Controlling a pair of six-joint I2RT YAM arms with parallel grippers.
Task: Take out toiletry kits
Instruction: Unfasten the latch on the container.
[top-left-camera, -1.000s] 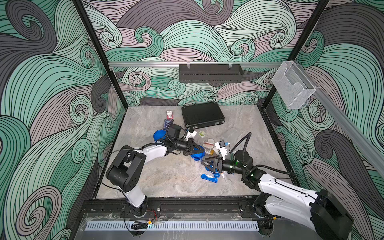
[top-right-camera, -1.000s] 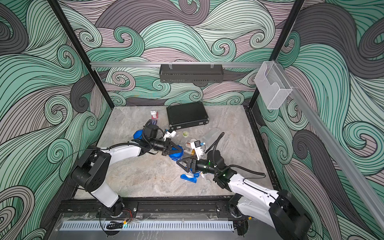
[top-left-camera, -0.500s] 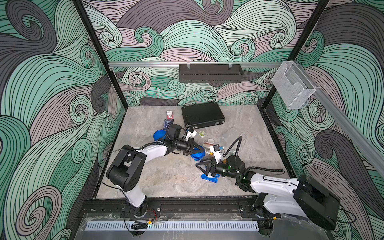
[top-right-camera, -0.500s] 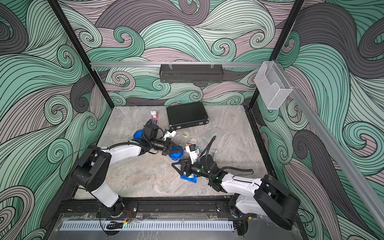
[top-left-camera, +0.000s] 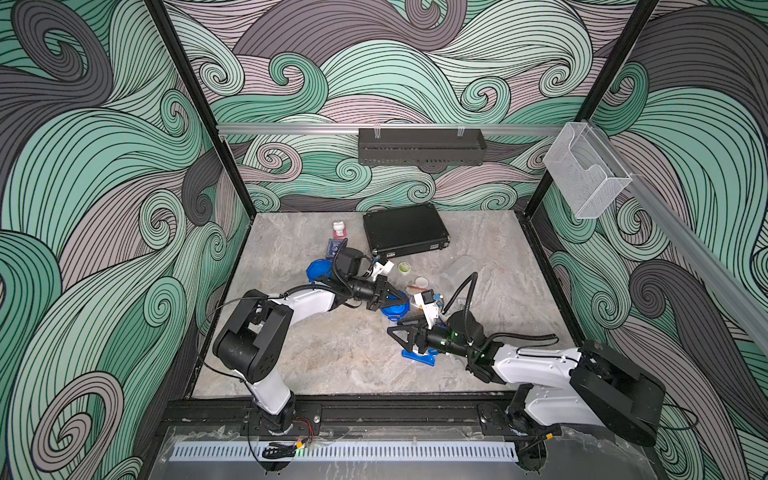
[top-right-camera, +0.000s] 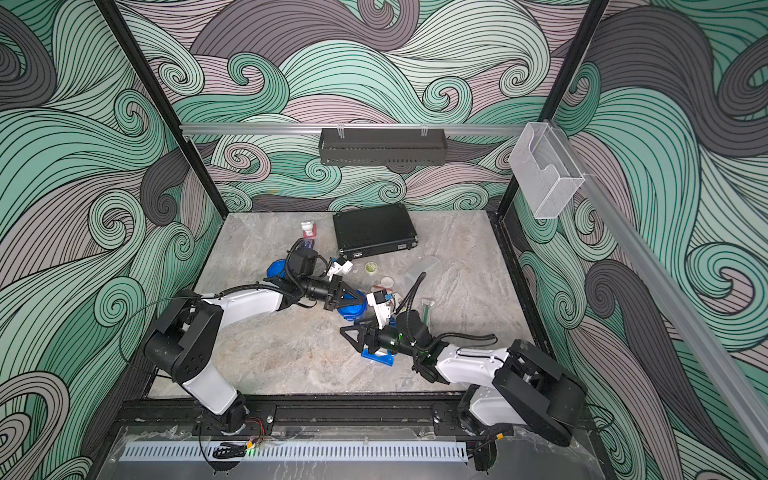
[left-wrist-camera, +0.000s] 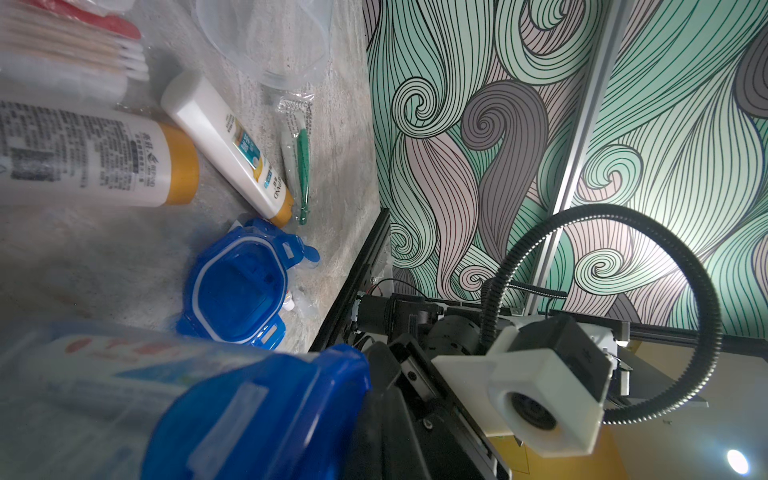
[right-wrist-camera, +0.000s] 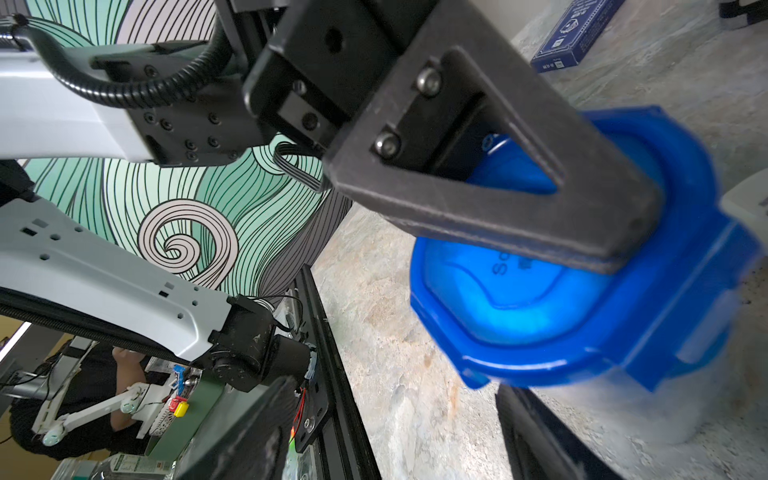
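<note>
Seemingly unlidding a tumbler (left-wrist-camera: 83, 395) mid-frame: left hand (top-left-camera: 400, 297) pinched together, tips on its blue lid (right-wrist-camera: 540, 303); right hand (top-left-camera: 394, 336) spread (empty) should probably steady that tumbler next

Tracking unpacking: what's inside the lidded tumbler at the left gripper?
In the tumbler, a white tube with red print shows; anything else is blurred or behind the lid.

toiletries (top-left-camera: 420, 286) crowd the table's (top-left-camera: 324, 361) middle, briefcase at the back; front strip bare.

Both top views high — wrist views close.
</note>
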